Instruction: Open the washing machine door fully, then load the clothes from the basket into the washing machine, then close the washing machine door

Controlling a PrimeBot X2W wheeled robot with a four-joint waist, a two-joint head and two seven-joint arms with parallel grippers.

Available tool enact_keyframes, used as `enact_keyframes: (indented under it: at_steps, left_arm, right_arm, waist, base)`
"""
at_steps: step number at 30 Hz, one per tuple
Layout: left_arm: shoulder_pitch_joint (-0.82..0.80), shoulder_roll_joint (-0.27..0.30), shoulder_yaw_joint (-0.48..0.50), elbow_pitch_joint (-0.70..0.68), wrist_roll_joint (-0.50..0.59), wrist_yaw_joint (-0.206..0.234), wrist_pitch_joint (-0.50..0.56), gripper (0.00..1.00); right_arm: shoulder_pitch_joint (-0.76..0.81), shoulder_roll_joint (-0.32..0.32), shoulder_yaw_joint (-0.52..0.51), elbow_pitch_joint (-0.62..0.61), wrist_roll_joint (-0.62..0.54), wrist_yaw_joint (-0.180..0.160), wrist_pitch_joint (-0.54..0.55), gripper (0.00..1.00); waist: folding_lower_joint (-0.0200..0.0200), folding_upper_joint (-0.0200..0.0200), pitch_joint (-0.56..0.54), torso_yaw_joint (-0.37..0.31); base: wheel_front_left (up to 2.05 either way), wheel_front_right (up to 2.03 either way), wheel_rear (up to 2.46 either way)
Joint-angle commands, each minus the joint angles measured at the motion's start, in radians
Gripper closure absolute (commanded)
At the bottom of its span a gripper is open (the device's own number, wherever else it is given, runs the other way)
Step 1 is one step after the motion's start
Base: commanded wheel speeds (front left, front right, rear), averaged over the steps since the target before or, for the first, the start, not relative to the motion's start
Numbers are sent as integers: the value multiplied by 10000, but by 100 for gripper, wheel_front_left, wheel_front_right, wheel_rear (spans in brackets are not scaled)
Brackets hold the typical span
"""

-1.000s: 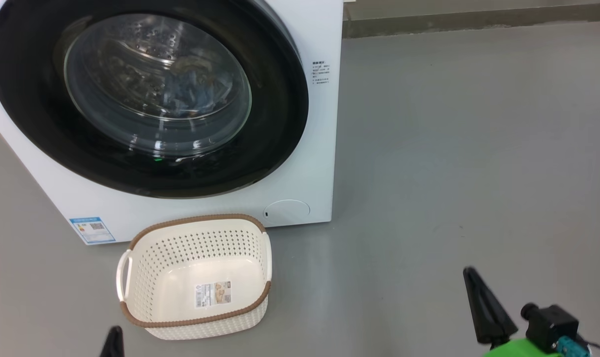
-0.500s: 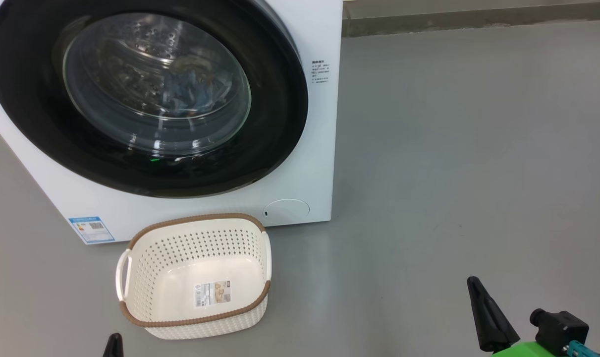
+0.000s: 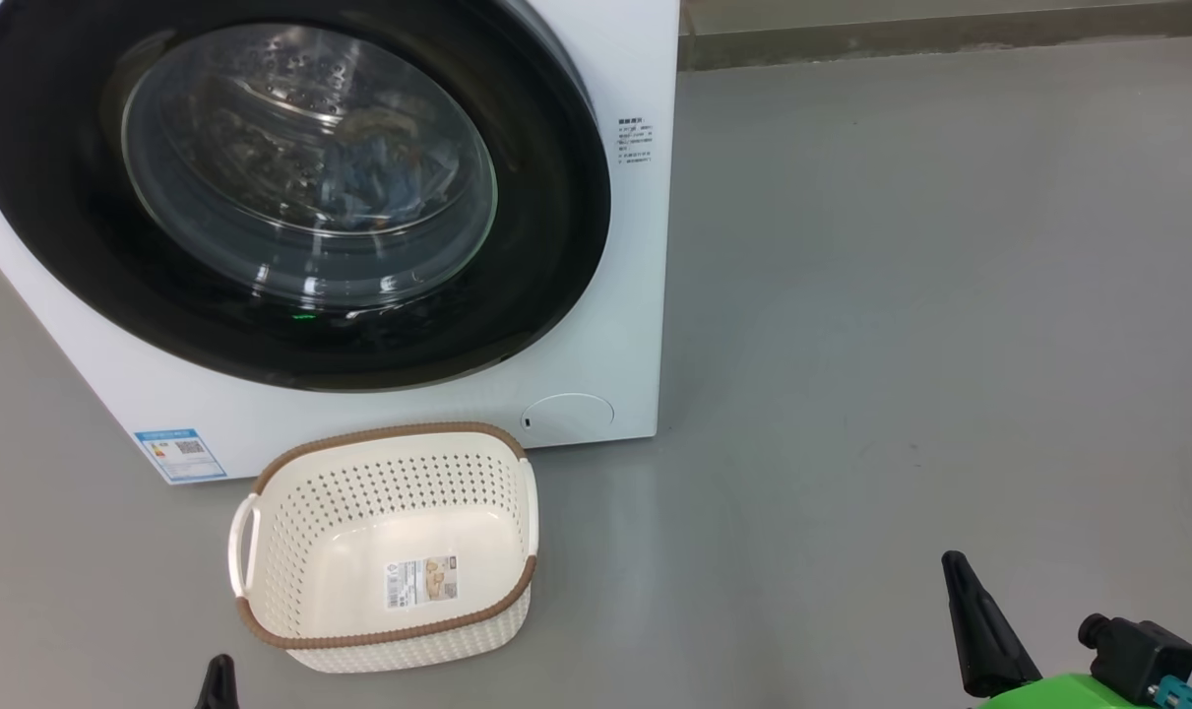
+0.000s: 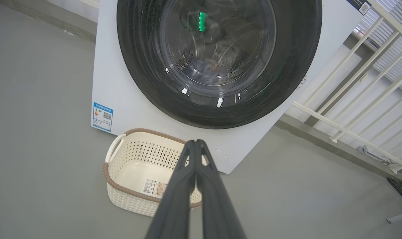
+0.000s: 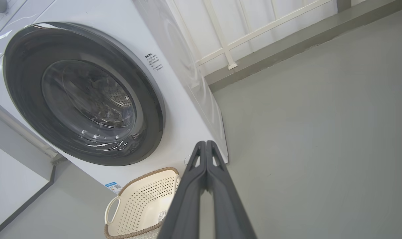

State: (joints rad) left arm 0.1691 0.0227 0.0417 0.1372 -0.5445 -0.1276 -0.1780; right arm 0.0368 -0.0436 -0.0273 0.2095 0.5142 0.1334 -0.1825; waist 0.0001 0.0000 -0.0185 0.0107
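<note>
Basket: the basket (image 3: pixel 384 430) is set on the grey floor (image 3: pixel 901 295), just in front of the washing machine (image 3: pixel 620 325). Its cream bottom is seen bare around a label sticker (image 3: pixel 421 581).
Drum: the clothes (image 3: pixel 379 182) are seen through the door glass as a light blue bundle low in the steel drum.
Door: the washing machine door (image 3: pixel 556 197) is shut against the front, with a glossy black rim and a bulging clear window.
Edges: a white railing (image 4: pixel 353 83) is seen beyond the machine's right side.
Room: wide open floor is left to the right of the basket and machine.
Left gripper: the left gripper (image 4: pixel 195 142) is clenched on nothing, near the basket's front left corner.
Right gripper: the right gripper (image 5: pixel 205 143) is clenched on nothing, well to the right of the basket.
</note>
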Motion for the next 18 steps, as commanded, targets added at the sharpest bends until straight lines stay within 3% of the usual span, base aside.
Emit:
enact_keyframes:
  at_steps: [1,18]
  left_arm:
    - [-470,193,93,-157,-286,-7,45,100]
    - [-872,261,131,50,-2203,-11,498,100]
  right_arm:
    - [-462,-98,-11,-206,338,-6,59,100]
    - [-634,-127,-117,-109,2276,-10,540,100]
  waist:
    - [-1,0,3,-1]
    - [-1,0,42,-20]
  base:
    - [0,0,0]
    - [0,0,0]
